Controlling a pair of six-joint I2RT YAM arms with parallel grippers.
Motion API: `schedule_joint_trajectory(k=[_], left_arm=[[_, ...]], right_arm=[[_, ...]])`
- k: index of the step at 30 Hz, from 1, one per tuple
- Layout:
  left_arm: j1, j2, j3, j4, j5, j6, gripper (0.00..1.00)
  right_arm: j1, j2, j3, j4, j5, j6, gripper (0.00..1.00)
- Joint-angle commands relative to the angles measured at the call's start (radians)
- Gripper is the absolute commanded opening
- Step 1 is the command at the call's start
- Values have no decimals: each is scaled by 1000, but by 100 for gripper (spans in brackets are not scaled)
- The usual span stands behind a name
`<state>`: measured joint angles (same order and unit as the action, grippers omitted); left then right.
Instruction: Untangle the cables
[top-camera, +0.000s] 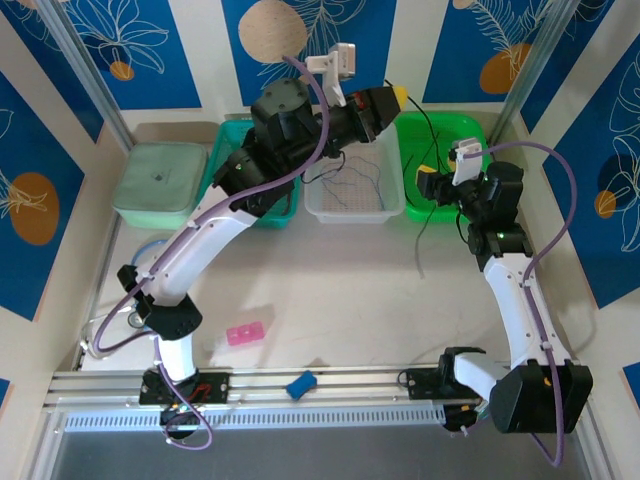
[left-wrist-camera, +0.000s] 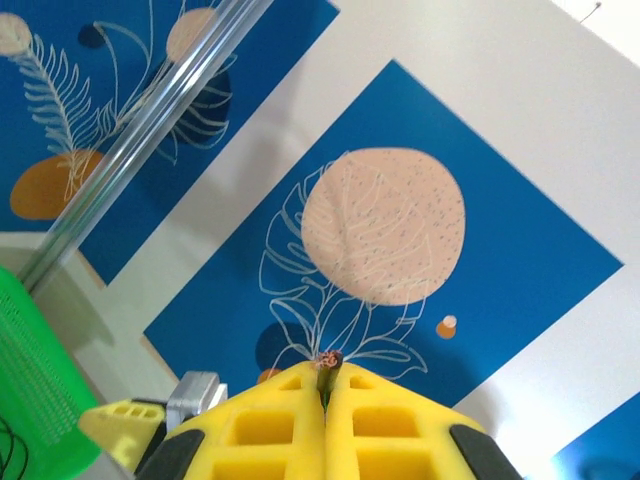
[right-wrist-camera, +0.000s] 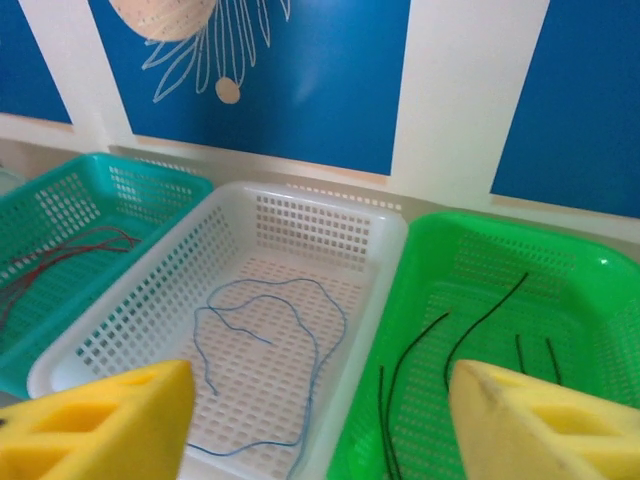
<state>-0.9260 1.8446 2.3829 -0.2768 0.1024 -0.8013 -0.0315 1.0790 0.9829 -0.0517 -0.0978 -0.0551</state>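
Cables (top-camera: 348, 182) lie sorted by colour in three baskets along the back of the table. The red cables (right-wrist-camera: 70, 250) are in the teal basket (right-wrist-camera: 160, 172). A grey-blue cable (right-wrist-camera: 262, 325) lies looped on the floor of the white basket (right-wrist-camera: 330, 202), and the black cables (right-wrist-camera: 440, 345) are in the green basket (right-wrist-camera: 520, 238).

The left gripper (left-wrist-camera: 326, 388) is raised near the back wall, above the far corners of the white and green baskets. Its yellow fingers (left-wrist-camera: 270, 430) are pressed together — pinching the tip of a dark cable (left-wrist-camera: 327, 362), whose frayed end pokes out between them. In the top view that cable runs from the gripper down into the green basket.

The right gripper (right-wrist-camera: 320, 385) hovers well above the green basket, facing the back wall — its fingers spread wide.
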Motion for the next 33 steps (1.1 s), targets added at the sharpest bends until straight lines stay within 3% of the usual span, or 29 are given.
schedule_joint_trajectory(k=[1, 5, 7, 10, 12, 15, 24, 33], left_arm=[[-3, 6, 59, 31, -21, 29, 0], [-2, -11, 60, 11, -46, 58, 0], [-3, -16, 59, 0, -49, 66, 0], [-3, -15, 44, -4, -39, 58, 0], [-2, -14, 17, 3, -32, 47, 0], [-2, -20, -34, 20, -28, 36, 0], [-3, -46, -155, 58, -54, 26, 0], [8, 4, -136, 91, -55, 4, 0]], right_arm=[[-14, 8, 13, 35, -45, 21, 64], [-35, -8, -6, 5, -37, 20, 64], [-43, -24, -16, 7, -33, 25, 59], [-45, -34, 2, -14, -53, 28, 28], [-44, -30, 26, -31, -64, 28, 13], [-44, -3, 75, -30, -49, 26, 0], [-47, 169, 340, 19, -27, 56, 0], [-72, 334, 467, 196, 288, 195, 0]])
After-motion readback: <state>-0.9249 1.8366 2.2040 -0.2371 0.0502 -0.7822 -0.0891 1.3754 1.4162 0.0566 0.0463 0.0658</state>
